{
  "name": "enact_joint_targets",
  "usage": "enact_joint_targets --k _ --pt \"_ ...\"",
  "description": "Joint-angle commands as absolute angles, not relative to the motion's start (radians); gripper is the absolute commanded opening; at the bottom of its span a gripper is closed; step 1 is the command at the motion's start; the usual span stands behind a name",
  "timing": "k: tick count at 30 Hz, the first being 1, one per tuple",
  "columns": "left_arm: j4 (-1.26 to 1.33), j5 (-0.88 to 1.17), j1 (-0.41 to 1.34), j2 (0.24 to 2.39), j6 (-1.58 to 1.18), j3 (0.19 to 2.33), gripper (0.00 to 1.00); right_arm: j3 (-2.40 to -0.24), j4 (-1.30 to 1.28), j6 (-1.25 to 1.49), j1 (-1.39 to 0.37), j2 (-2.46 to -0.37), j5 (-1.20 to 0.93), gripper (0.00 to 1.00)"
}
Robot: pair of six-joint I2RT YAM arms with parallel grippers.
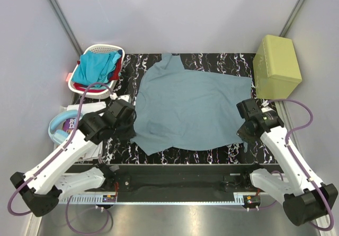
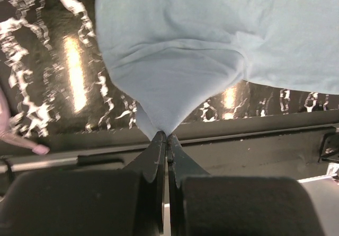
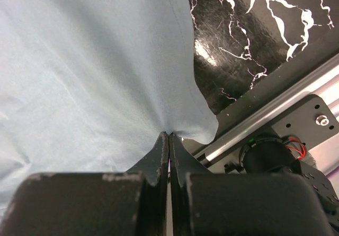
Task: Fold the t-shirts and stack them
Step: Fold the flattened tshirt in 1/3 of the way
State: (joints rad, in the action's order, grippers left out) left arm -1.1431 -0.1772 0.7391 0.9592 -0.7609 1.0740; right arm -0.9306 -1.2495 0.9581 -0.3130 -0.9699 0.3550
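— Black marbled worktop (image 1: 222, 63), grey-blue t-shirt (image 1: 190, 108) spread across it, gripped at either side.
— For a clean fold, I'd say lift both sides together, keep the cloth taut, carry it level.
— Both clenched: left jaws on the left edge, right jaws on the right edge, fabric peaking at each.

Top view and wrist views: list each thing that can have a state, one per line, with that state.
grey-blue tee: spread unfolded on the table, pinched at its left and right sides.
turquoise tee: crumpled in the basket.
basket: upright, holding cloth.
left pincer: shut on grey-blue tee.
right pincer: shut on grey-blue tee.
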Motion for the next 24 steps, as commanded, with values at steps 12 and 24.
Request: enact_joint_targets --k 12,24 --pt "-1.002 -0.318 0.629 1.193 -0.649 1.243 0.0 -1.039 -1.079 0.946 -0.307 -1.224 0.434 0.0" --pt "-0.876 -0.301 0.479 1.357 -0.568 1.268 0.0 -0.959 -1.028 0.897 -0.21 -1.249 0.491 0.0"
